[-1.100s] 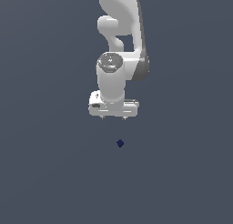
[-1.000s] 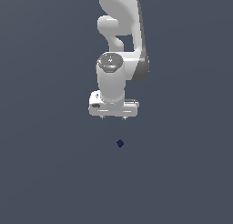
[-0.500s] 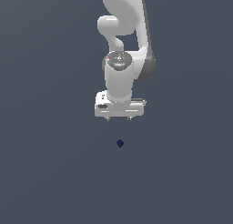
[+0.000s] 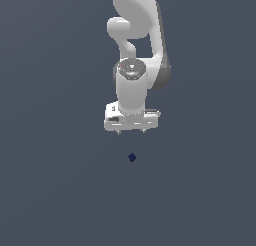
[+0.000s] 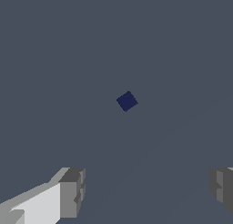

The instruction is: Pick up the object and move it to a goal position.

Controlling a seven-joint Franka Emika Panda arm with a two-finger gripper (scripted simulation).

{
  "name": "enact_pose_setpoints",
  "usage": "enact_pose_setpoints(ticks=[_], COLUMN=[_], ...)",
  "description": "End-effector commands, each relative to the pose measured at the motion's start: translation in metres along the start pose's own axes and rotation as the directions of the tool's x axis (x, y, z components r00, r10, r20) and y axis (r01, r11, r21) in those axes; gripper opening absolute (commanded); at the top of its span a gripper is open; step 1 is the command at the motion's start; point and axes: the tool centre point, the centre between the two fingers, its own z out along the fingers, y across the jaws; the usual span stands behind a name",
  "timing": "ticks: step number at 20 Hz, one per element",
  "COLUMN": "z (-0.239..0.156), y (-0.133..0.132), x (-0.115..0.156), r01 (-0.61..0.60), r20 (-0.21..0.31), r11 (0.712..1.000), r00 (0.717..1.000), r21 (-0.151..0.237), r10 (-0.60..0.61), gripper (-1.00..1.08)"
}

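One cube (image 4: 132, 157), dark navy; one white arm (image 4: 136, 50); one gripper (image 4: 131, 132) on it, with two fingers (image 5: 72, 193); nothing else of any kind on the plain grey ground.

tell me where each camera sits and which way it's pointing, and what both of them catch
Exterior view: off the arm, its exact position not known, facing the white Panda arm with its gripper pointing down and the navy cube lower in the picture, apart from it.
Wrist view: on the wrist, looking past two grey fingertips spread wide apart, toward the cube on the grey surface.
Shared: both show the cube and the open gripper, not touching.
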Motion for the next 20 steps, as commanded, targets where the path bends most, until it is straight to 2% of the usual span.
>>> enact_pose_setpoints(ticks=[1, 6, 10, 20], z=[0.004, 0.016, 0.029, 0.068], y=[0.0, -0.001, -0.001, -0.002], x=[0.003, 0.013, 0.023, 0.047], r01=[0.029, 0.12, 0.219, 0.464], r20=[0.001, 0.003, 0.005, 0.008], r11=[1.0, 0.993, 0.976, 0.886], r00=[1.0, 0.993, 0.976, 0.886], r21=[-0.002, -0.006, -0.009, -0.009], r10=[-0.029, -0.12, -0.219, -0.464], gripper=[1.0, 1.0, 1.0, 1.0])
